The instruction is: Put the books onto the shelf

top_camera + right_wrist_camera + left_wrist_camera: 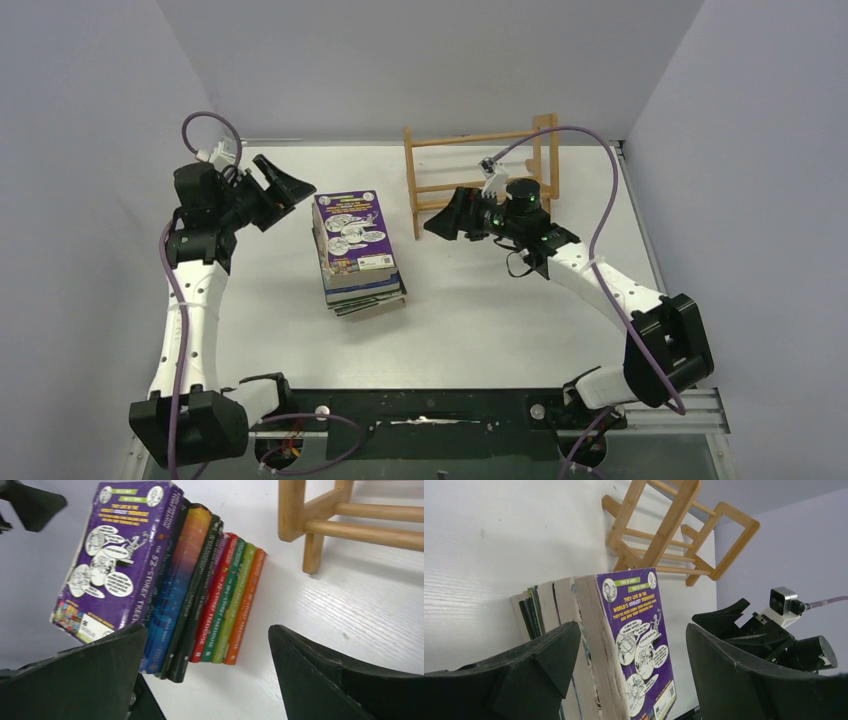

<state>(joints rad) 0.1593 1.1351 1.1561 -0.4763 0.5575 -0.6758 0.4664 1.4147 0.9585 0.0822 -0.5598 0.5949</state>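
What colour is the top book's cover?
Purple with cartoons; the top book shows best from the right wrist.

Shelf (292, 510) cut at frame edge; covers hidden on lower books (215, 600).

Book stack (355, 250) stands mid-tabletop (480, 320), flanked by left tool (285, 198) and right tool (440, 218), with a bare strip on either side. Shelf (480, 175) blocks the far right, just behind the right tool. Near tabletop lies open.

"52-STORY TREE" on purple book (117, 555) spine
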